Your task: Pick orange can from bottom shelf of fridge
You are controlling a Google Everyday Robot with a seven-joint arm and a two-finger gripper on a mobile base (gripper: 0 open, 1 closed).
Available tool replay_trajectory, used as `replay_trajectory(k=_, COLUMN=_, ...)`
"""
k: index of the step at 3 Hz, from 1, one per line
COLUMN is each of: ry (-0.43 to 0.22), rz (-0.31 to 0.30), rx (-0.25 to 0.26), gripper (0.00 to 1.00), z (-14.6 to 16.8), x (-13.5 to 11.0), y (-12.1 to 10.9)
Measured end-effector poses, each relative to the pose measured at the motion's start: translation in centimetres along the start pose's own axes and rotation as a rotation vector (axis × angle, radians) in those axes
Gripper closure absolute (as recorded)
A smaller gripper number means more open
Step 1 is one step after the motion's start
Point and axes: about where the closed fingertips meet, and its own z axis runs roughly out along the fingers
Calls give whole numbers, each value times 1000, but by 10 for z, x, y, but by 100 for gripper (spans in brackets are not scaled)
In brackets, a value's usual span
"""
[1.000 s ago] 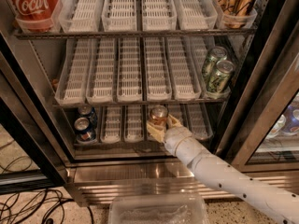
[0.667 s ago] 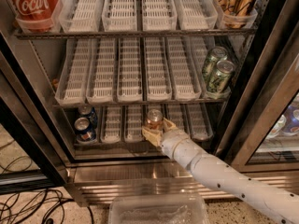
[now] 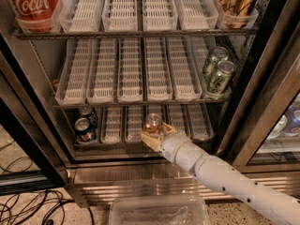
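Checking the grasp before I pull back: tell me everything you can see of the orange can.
The orange can is a small copper-orange metal can with a shiny silver top, upright at the front of the bottom shelf, in a middle lane. The gripper is at its lower body, tan fingers closed against its sides; its base is hidden.

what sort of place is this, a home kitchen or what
Likely a shop or office pantry, not a home: a glass-door drinks fridge with white lane trays, green cans and blue cans in lanes. The gripper is at the orange can on the bottom shelf.
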Motion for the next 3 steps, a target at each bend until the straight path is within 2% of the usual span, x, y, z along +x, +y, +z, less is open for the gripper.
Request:
replay_trajectory(k=1, ry=14, rz=57, rx=-108, gripper=100, z=-14, x=-8, y=19)
replay_trajectory(k=2, ry=54, rz=70, rx=-218, gripper=100, z=-23, x=-13, y=34)
replay_trajectory(k=3, ry=100, rz=41, rx=-330, gripper=100, z=-32, x=-21, y=45)
